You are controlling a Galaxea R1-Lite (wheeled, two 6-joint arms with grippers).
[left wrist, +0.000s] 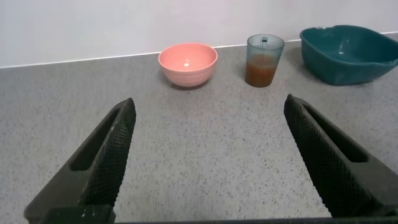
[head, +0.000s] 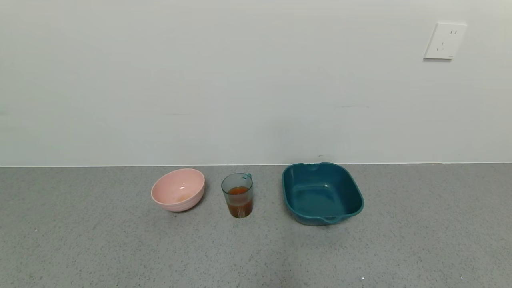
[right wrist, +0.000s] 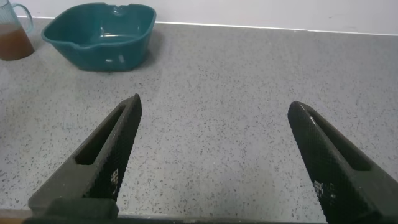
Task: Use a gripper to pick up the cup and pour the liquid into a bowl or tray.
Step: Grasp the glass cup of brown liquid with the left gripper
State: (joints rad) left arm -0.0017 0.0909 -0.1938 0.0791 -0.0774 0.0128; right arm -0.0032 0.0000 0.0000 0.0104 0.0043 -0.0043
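We locate the cup (head: 237, 195) upright on the grey counter (head: 100, 248), holding the reddish-brown liquid (head: 239, 201) to roughly half its height, with the teal tray (head: 322, 193) well apart on one side of it and the pink bowl (head: 178, 189) near on the other. We find the left gripper (left wrist: 208, 134) and the right gripper (right wrist: 214, 134) both well above the counter, short of the cup, each with its jaws spread wide and nothing between them.

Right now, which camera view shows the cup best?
The head view: the cup stands whole and upright between the pink bowl and the teal tray, with its liquid visible. The left wrist view shows it whole but farther off. The right wrist view shows only its edge.
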